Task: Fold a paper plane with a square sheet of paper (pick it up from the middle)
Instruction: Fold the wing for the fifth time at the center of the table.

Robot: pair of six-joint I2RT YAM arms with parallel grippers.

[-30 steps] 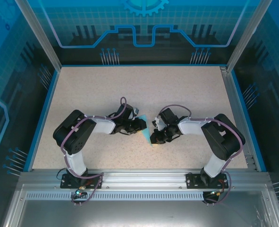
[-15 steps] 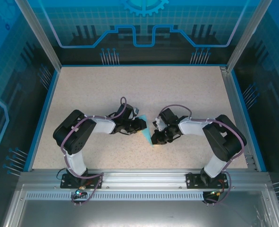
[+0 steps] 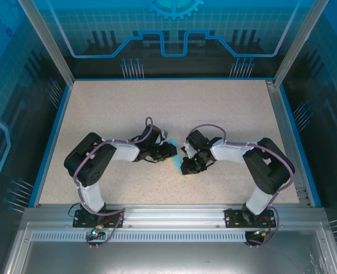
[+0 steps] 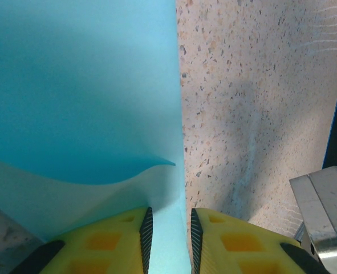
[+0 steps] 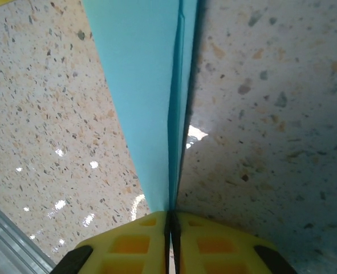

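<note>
Right wrist, right gripper (image 5: 171,217): I see the yellow jaws pinched on the paper plane's (image 5: 145,85) folded edge.
Left wrist, left gripper (image 4: 169,216): jaws a slim gap apart, blue paper showing through it.
Paper plane: flat on the table (image 3: 157,108), between both grippers.

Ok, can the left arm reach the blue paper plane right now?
Probably yes. The left gripper is at the paper plane, its yellow fingers slightly apart with the edge between. The right gripper pinches the fold but doesn't block it.
</note>
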